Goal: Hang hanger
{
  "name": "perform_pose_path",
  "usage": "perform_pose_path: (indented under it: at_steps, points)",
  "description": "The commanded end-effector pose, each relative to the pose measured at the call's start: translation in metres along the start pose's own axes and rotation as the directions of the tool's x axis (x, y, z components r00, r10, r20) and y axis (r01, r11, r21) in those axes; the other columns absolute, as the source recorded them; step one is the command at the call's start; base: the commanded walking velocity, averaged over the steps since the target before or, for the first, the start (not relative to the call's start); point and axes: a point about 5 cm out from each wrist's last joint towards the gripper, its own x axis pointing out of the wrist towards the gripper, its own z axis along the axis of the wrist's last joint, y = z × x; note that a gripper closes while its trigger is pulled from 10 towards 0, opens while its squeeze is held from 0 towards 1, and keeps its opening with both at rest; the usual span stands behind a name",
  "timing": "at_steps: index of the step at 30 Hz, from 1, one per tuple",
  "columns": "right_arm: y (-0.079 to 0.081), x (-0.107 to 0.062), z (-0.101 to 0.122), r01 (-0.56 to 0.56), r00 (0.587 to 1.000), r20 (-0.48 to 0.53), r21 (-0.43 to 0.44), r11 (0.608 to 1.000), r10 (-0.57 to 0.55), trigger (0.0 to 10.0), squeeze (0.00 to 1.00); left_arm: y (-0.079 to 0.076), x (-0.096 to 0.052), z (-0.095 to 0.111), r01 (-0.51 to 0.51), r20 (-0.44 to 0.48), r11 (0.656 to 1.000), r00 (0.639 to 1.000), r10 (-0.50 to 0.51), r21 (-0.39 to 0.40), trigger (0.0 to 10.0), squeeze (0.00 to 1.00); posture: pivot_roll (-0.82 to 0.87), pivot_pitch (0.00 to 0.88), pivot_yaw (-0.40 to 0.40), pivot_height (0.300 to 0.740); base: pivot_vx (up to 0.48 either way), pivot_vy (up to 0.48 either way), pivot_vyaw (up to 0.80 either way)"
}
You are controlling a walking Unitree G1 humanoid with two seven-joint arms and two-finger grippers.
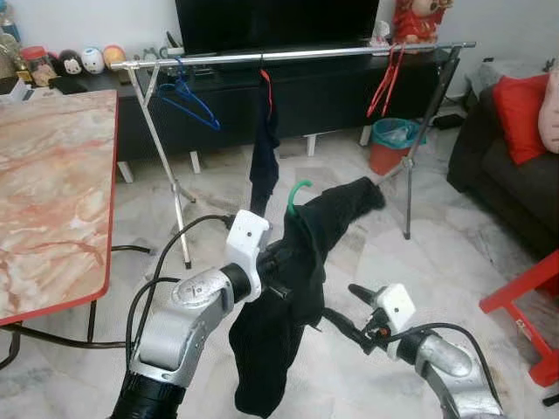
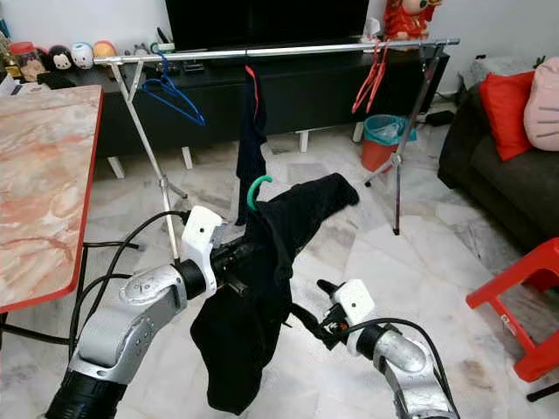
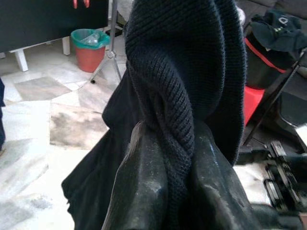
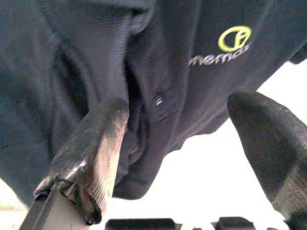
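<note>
Hanger [image 1: 298,194] hook points up; left gripper [image 3: 168,158] clamps shirt [image 1: 288,288].

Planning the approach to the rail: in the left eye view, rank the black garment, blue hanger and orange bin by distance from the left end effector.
1. Black garment: clamped in the left end effector.
2. Blue hanger: ahead, on the rail's left end.
3. Orange bin: farthest, ahead to the right, by the rack's right leg.

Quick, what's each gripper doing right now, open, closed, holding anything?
Left gripper: closed on the black garment, which is on a green hanger.
Right gripper: open, empty, beside the garment.
</note>
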Motion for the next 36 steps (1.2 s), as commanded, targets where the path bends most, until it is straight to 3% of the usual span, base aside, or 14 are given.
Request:
perform_pose_path:
  at_steps: [1,3,7,19,21,22,24,36]
  points:
    - [-0.001,0.002,0.007,-0.012,0.999,0.046,0.037,0.999,0.011,10.0,0.00,-0.005,0.000,0.009,0.034,0.027,0.999,0.999,-0.035,0.019,10.0,0.00,-0.02,0.000,-0.029,0.740,0.000,0.000,0.00]
    - [0.007,0.002,0.011,-0.115,0.991,0.089,0.127,0.985,0.104,10.0,0.00,-0.007,0.001,0.007,0.045,0.016,0.999,0.999,-0.045,0.025,10.0,0.00,-0.02,0.000,-0.029,0.740,0.000,0.000,0.00]
    - [0.020,-0.003,0.017,-0.293,0.954,0.115,0.183,0.938,0.276,10.0,0.00,-0.012,0.003,0.003,0.063,-0.006,0.998,0.998,-0.063,0.031,10.0,0.00,-0.02,0.000,-0.031,0.740,0.000,0.000,0.00]
    - [0.014,-0.002,0.024,-0.269,0.960,0.122,0.175,0.947,0.250,10.0,0.00,-0.019,0.002,0.001,0.111,-0.022,0.993,0.994,-0.111,0.037,10.0,0.00,-0.02,0.000,-0.035,0.740,0.000,0.000,0.00]
    - [0.016,-0.002,0.025,-0.281,0.957,0.128,0.197,0.939,0.259,10.0,0.00,-0.020,0.002,0.000,0.120,-0.024,0.992,0.993,-0.119,0.038,10.0,0.00,-0.02,0.000,-0.034,0.740,0.000,0.000,0.00]
    - [0.022,-0.003,0.025,-0.337,0.940,0.142,0.240,0.911,0.310,10.0,0.00,-0.022,0.002,-0.001,0.136,-0.030,0.990,0.990,-0.134,0.042,10.0,0.00,-0.02,0.000,-0.035,0.740,0.000,0.000,0.00]
    - [0.026,-0.005,0.025,-0.373,0.927,0.145,0.253,0.893,0.346,10.0,0.00,-0.024,0.002,-0.002,0.152,-0.037,0.987,0.988,-0.151,0.047,10.0,0.00,-0.02,0.000,-0.035,0.740,0.000,0.000,0.00]
    - [0.018,0.000,0.030,-0.279,0.956,0.153,0.211,0.937,0.250,10.0,0.00,-0.033,0.002,-0.003,0.199,-0.044,0.978,0.979,-0.197,0.055,10.0,0.00,-0.02,0.000,-0.036,0.740,0.000,0.000,0.00]
